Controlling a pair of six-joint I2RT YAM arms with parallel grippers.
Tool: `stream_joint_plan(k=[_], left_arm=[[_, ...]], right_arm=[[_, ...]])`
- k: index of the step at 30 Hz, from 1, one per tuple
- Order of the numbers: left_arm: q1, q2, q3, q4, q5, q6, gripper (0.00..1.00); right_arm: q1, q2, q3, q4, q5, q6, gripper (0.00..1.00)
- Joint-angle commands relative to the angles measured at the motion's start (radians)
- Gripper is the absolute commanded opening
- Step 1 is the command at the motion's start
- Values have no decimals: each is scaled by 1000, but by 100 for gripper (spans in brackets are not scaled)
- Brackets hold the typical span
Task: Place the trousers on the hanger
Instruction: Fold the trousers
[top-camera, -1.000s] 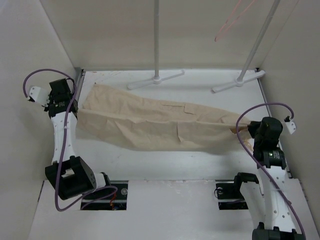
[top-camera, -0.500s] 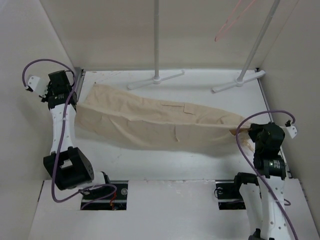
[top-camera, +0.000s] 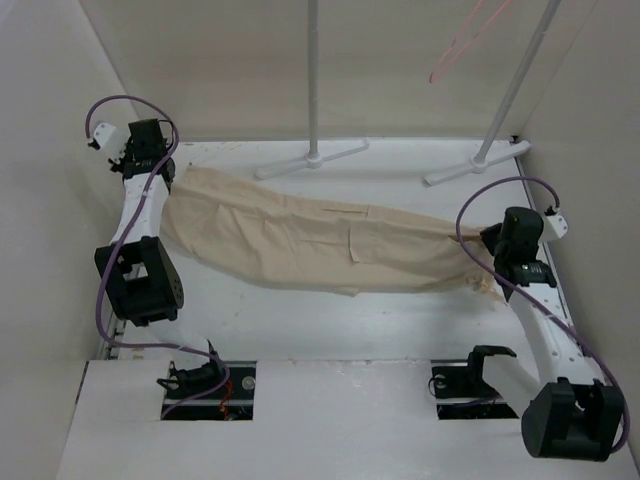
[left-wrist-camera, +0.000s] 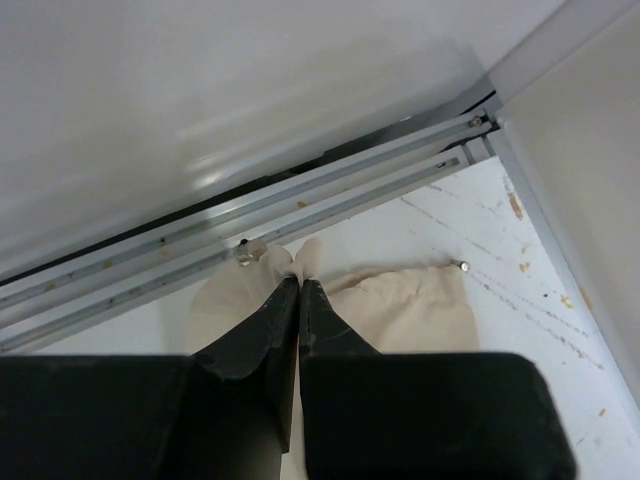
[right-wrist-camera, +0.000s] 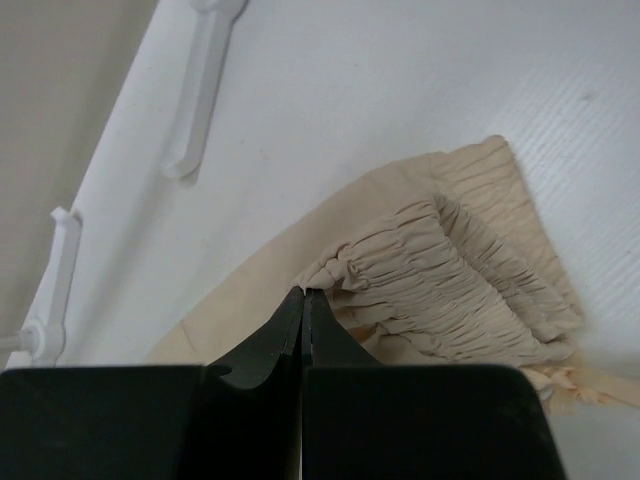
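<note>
At the far left, the left gripper (left-wrist-camera: 300, 284) had its fingers pressed together on a small fold at the wide end of the trousers (top-camera: 330, 245), close to the far-left corner of the table (top-camera: 400, 320). From there the beige cloth ran rightward across the middle of the table as one long band, its near edge sagging onto the surface. At the right, the right gripper (right-wrist-camera: 303, 293) was likewise clamped on the cloth, just beside the gathered, elasticated end. Holding both ends seemed meant to draw the garment out flat and taut, so that it could be lifted as one length and not as a heap. The pink hanger (top-camera: 460, 40) hung high at the far right, near the slanted right one of the two rack poles (top-camera: 510, 90), well apart from the trousers and bare. No bin, box or tray showed; the rack was the only holder, and it carried the hanger alone.
</note>
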Motion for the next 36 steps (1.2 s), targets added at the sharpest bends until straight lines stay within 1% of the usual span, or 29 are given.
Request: stream_joint_plan(k=[1, 3, 6, 8, 11, 14, 18, 22, 25, 28, 31, 36], left_arm=[[2, -114, -8, 117, -31, 7, 0], [0, -180, -37, 119, -29, -4, 0], [-4, -323, -132, 125, -34, -28, 0], [-4, -427, -201, 114, -37, -37, 0], [29, -571, -304, 77, -40, -54, 0], [52, -676, -379, 45, -41, -71, 0], [68, -746, -381, -3, -52, -71, 0], [74, -789, -397, -15, -86, -54, 0], [71, -786, -450, 5, -101, -50, 1], [68, -693, -464, 42, -95, -50, 1], [57, -583, -422, 65, -83, -51, 1], [31, -386, -271, 86, -74, -40, 1]], right_arm=[[21, -68, 80, 107, 45, -34, 0], [20, -136, 89, 83, 32, -58, 0], [18, -251, 82, 18, 20, -65, 0], [21, -347, 49, -39, 12, -57, 0], [7, -490, -9, -143, -17, -39, 0], [-26, -611, -47, -233, -38, -36, 0], [-29, -691, -30, -312, -5, -42, 0], [-11, -739, -27, -330, -35, -42, 0], [0, -757, -61, -369, -45, -46, 0], [12, -728, -103, -359, -43, -23, 0], [14, -635, -133, -282, -43, 10, 0], [-48, -454, -144, -103, -60, 33, 0]])
